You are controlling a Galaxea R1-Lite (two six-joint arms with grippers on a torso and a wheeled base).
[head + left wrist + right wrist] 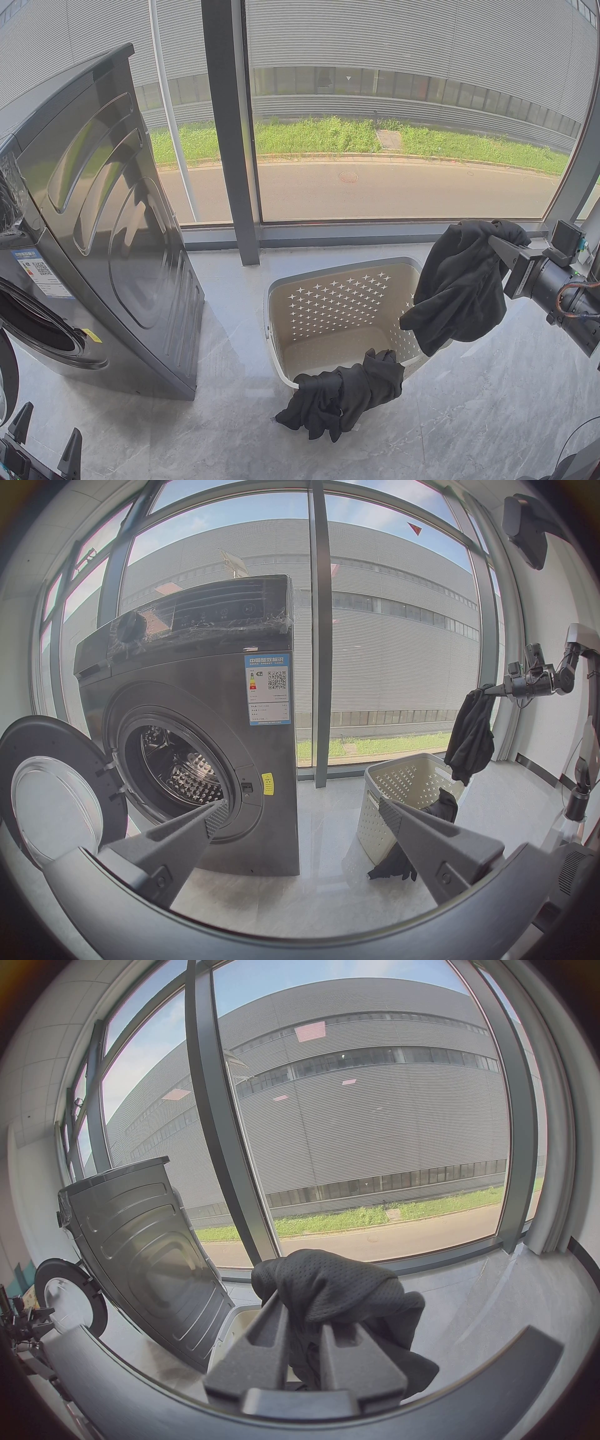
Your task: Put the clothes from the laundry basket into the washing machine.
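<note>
The right pincer clamped one black garment above the single laundry basket; a second garment draped its near rim; the left pincer gaped.

One black garment is held in the air by the right gripper and hangs above the right side of the laundry basket. A second black garment is draped over the near rim of this beige, star-perforated basket. The dark grey washing machine is placed at the left, with its round door opened.
</note>
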